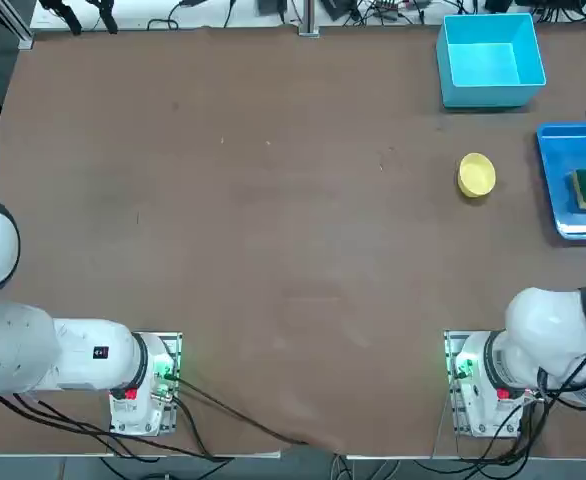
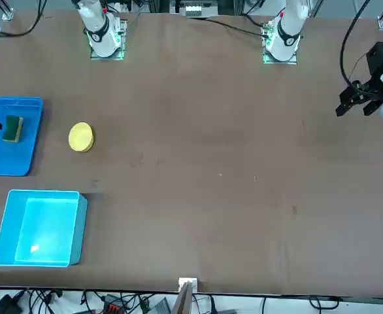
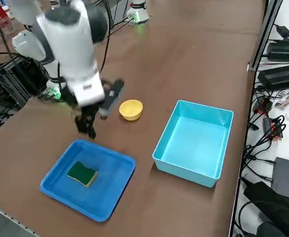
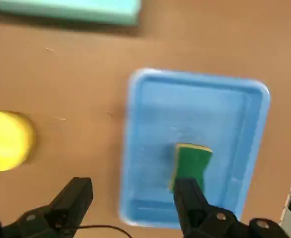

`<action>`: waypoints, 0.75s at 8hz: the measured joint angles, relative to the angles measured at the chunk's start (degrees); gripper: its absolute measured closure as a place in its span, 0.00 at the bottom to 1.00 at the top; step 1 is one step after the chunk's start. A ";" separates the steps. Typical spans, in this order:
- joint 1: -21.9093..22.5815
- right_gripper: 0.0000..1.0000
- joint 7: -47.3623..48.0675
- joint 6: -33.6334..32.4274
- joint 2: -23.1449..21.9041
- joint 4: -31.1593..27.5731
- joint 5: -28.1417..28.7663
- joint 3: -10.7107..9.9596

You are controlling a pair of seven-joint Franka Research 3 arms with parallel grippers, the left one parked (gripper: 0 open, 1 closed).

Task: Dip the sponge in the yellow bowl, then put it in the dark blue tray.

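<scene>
Fingers spread and empty, the right gripper [image 3: 89, 129] is hovering over the dark blue tray's [image 3: 116, 182] edge, where the sponge [image 3: 82, 173], likely light and squashy, is lying, best pinched across its long sides.

Most of the table [image 1: 273, 250] lies bare. Obstacles cluster along its right edge: the light cyan box [image 1: 490, 60] at the far right corner, the yellow bowl [image 1: 476, 175] nearer, and the dark blue tray [image 1: 573, 180] at the edge itself.
</scene>
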 joint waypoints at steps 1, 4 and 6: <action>0.11 0.00 0.71 -5.68 -2.53 3.21 3.69 2.52; 0.32 0.00 9.68 -15.66 -4.71 11.65 6.16 10.00; 4.31 0.00 17.31 -16.47 -6.21 12.63 6.13 12.58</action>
